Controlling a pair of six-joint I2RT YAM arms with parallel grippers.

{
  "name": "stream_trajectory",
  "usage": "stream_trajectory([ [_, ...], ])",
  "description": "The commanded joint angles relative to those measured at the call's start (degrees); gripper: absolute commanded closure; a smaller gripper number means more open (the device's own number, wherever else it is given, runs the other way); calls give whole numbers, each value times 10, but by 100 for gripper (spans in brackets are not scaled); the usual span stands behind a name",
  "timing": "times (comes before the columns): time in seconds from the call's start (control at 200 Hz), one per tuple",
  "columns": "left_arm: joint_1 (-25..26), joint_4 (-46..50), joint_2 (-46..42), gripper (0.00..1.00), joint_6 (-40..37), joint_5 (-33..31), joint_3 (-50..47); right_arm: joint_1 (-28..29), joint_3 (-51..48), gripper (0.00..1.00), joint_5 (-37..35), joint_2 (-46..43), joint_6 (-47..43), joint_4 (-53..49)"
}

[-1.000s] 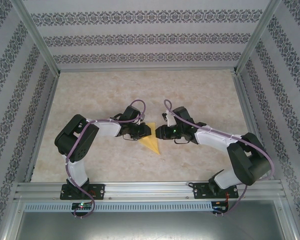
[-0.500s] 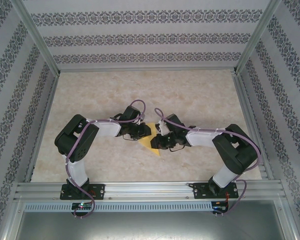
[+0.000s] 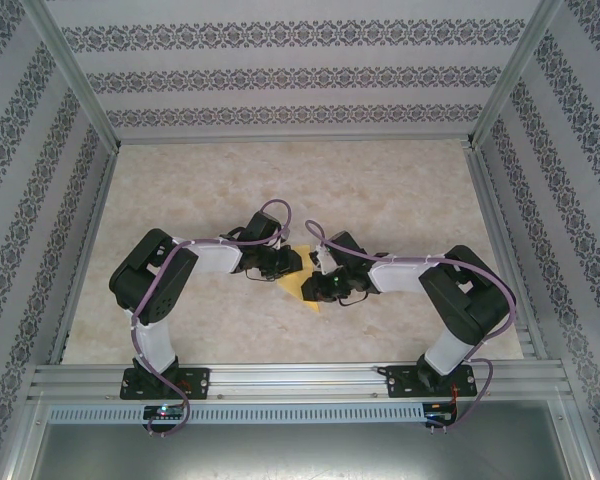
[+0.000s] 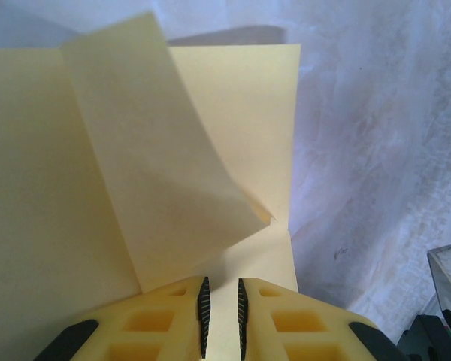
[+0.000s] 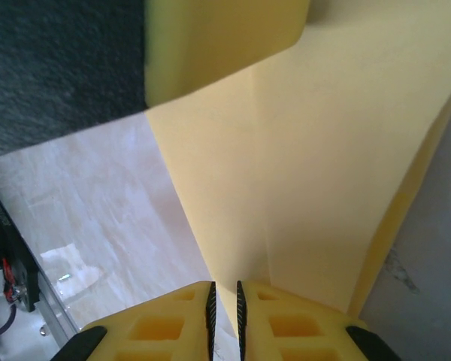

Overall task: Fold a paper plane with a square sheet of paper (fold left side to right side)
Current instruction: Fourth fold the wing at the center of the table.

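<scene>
The yellow paper (image 3: 300,294) lies on the pale surface (image 3: 400,190), near the middle and a bit toward the near edge. It sits right between the two arms. From above, only a small pointy piece of it peeks out, and the point aims at the near edge. The left arm (image 3: 160,290) bends in from the left, and the left tool (image 3: 285,262) is over the far left part of the paper. The right arm (image 3: 460,300) bends in from the right, and the right tool (image 3: 316,286) is on top of the paper's right part. The two tools are very close to each other. In the left wrist view, the left tool (image 4: 221,284) has its two yellow fingers (image 4: 173,320) pressed close, with just a thin slit between them. The paper shows in that slit, but I cannot tell if it is pinched there. A flap (image 4: 158,165) of the paper is folded over and lifts up a little. In the right wrist view, the right tool (image 5: 225,287) also has its fingers pressed close with a thin slit. The paper (image 5: 323,150) lies nearly flat just in front of it, with a crease down the middle.
</scene>
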State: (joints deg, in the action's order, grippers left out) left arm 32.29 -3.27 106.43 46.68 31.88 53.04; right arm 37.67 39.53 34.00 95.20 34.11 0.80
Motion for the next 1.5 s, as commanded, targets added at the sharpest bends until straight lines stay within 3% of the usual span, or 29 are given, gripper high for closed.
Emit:
stream_trajectory([
  [0.0, 12, 49, 17, 78, -16, -37, -19, 9, 3, 83, -13, 2, -19, -46],
  [0.555, 12, 58, 21, 78, -22, -40, -12, 23, -21, 83, -6, -31, -23, -87],
  [1.069, 12, 57, 22, 78, -22, -39, -10, 23, 5, 80, -74, -78, -49, -154],
  [1.279, 12, 54, 21, 78, -21, -38, -12, 23, -1, 81, -8, -87, -32, -103],
  [1.494, 12, 50, 21, 78, -19, -37, -13, 21, 35, 81, -16, -72, -39, -104],
])
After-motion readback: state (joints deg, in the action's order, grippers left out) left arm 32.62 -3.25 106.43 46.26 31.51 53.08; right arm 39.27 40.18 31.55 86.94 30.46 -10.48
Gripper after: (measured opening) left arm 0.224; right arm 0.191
